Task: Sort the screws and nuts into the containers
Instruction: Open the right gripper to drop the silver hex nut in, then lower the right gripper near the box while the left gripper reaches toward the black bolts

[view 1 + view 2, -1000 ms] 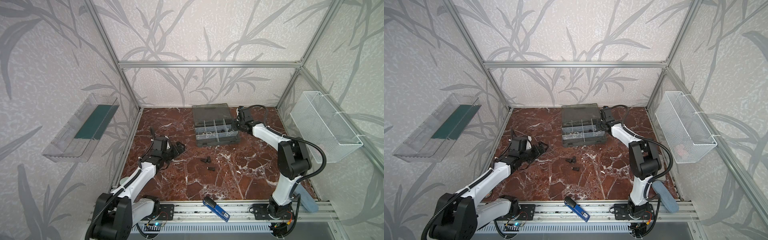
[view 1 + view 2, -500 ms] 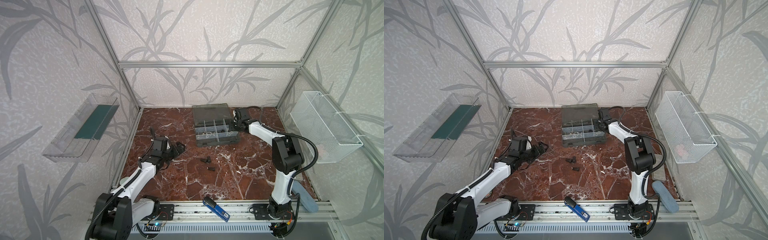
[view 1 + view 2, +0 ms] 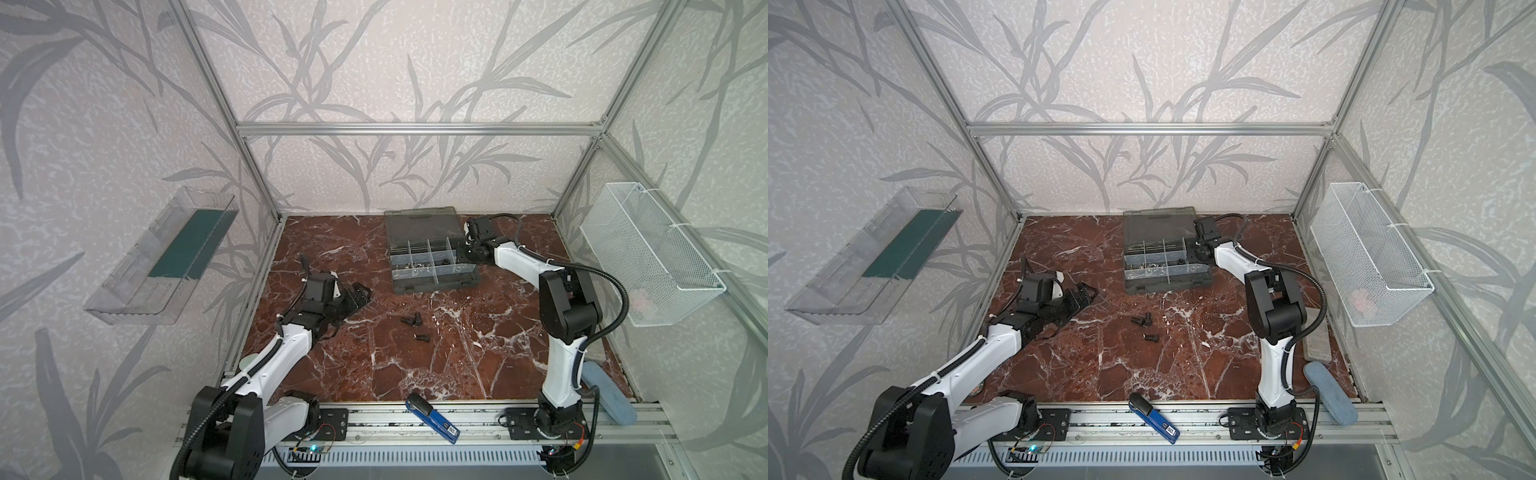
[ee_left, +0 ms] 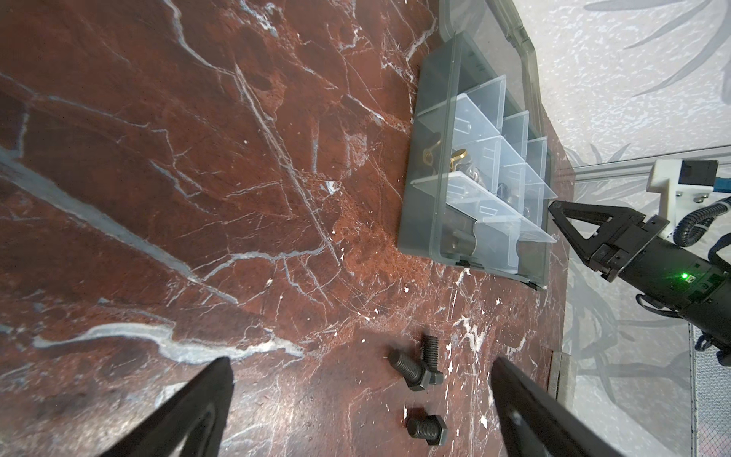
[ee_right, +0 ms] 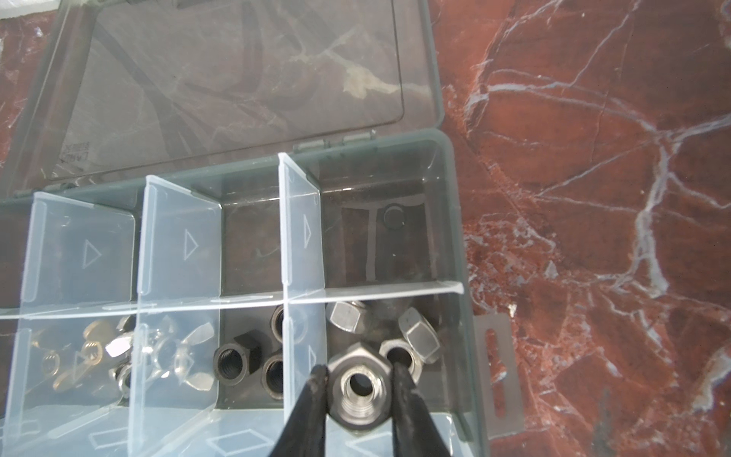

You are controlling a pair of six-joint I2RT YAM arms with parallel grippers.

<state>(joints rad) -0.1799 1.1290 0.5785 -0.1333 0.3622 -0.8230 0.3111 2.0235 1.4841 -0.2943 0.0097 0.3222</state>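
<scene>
We see a red-brown marble bench (image 3: 478,353) inside a metal frame with leaf-patterned walls. At its far middle lies a flat grey plastic organiser case (image 3: 434,286). Its smoky hinged lid (image 3: 419,226) is folded open and lies flat on the far side. Pale translucent dividers (image 5: 180,237) split the case into small cells (image 5: 253,245).

The right arm (image 3: 517,259) stretches to the right end of the case. In the right wrist view, the right jaws are closed on a silver hexagonal metal nut (image 5: 358,389), with one black tip against each side. They hold it above the right-end cell of the middle row. More silver nuts (image 5: 419,336) lie in that cell. The next cell to the left holds dark hexagonal nuts (image 5: 237,344). Cells further left hold silver wing nuts (image 5: 196,334) and brass-coloured pieces (image 5: 91,352).

Three short black bolts (image 3: 412,320) lie on the bare bench, nearer than the case and apart from it. Two touch each other and the third lies just beside them.

The left arm (image 3: 286,353) sits low on the left of the bench. The left jaws stand wide open and empty, pointing towards the bolts but well apart from them.
</scene>
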